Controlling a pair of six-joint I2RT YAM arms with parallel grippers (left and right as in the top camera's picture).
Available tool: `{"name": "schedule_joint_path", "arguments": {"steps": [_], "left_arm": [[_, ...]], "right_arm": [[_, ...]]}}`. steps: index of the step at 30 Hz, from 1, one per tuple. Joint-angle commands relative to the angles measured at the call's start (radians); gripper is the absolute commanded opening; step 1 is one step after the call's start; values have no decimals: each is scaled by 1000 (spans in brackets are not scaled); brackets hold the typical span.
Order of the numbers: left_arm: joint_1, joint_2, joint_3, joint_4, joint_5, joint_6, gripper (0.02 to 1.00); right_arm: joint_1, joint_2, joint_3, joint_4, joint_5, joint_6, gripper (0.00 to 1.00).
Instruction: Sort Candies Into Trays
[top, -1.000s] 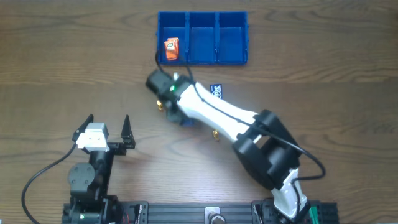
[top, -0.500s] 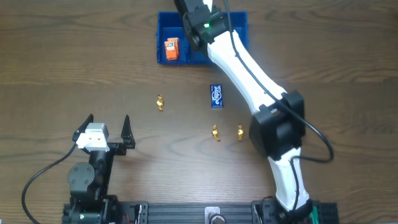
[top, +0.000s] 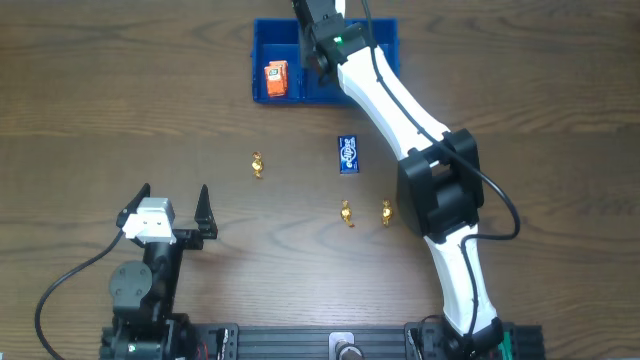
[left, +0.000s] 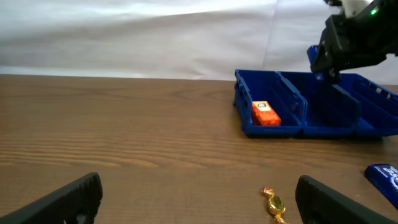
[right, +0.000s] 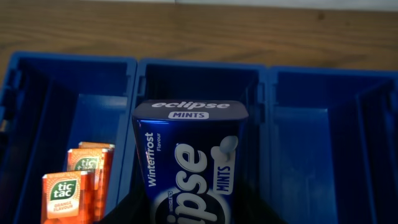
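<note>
Right end effector (left: 324, 62): closed on the blue mint tin (right: 186, 162), which is held upright over the tray (top: 300, 99)
Tin position: judged from the right wrist view to be above the middle compartment (right: 199, 81); not yet released, and its height above the compartment floor cannot be told
Left end effector (top: 174, 190): fingers spread wide with nothing between them, parked near its own base, well apart from every candy
Tray: blue, three compartments side by side, set at the far side of the counter (top: 100, 100)
Sorted: three orange mint boxes (top: 275, 78), lying in the left compartment
In transit: the blue mint tin only
Left on counter: blue packet (top: 347, 154) near the tray, on the arms' side of it; left gold candy (top: 258, 163) lying alone; centre gold candy (top: 347, 214) and right gold candy (top: 386, 211) close together, apart from the packet
Progress: judged early to middle; three items placed, one about to be placed, four loose items to be picked
Remaining steps: the tin is to be let go into the middle compartment, then the packet and the three gold candies are to be fetched and binned by kind
Likely split: the packet is expected with the tin, the gold candies in the third compartment; this is a guess from colours alone
Watch: the gold candies are small and twisted, so a careful narrow pinch is likely needed
</note>
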Motion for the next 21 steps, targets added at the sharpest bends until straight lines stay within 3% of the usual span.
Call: {"name": "schedule_joint_path", "arguments": {"steps": [1,5,9,11,16,21], "left_arm": [[4,-6,-15,-40,17,14,998],[4,-6,-15,-40,17,14,998],[4,-6,-15,-40,17,14,998],[4,-6,-15,-40,17,14,998],[4,-6,-15,-40,17,14,998],[4,-6,-15,-40,17,14,998]], "right_arm": [[-3,44,9,0,-9,28,279],[-3,44,9,2,-8,28,375],[-6,36,10,-3,-9,28,720],[-9,-5,10,-22,-9,28,794],[-9,-177,9,-132,-9,28,886],[-7,-298,-63,-314,-42,29,908]]}}
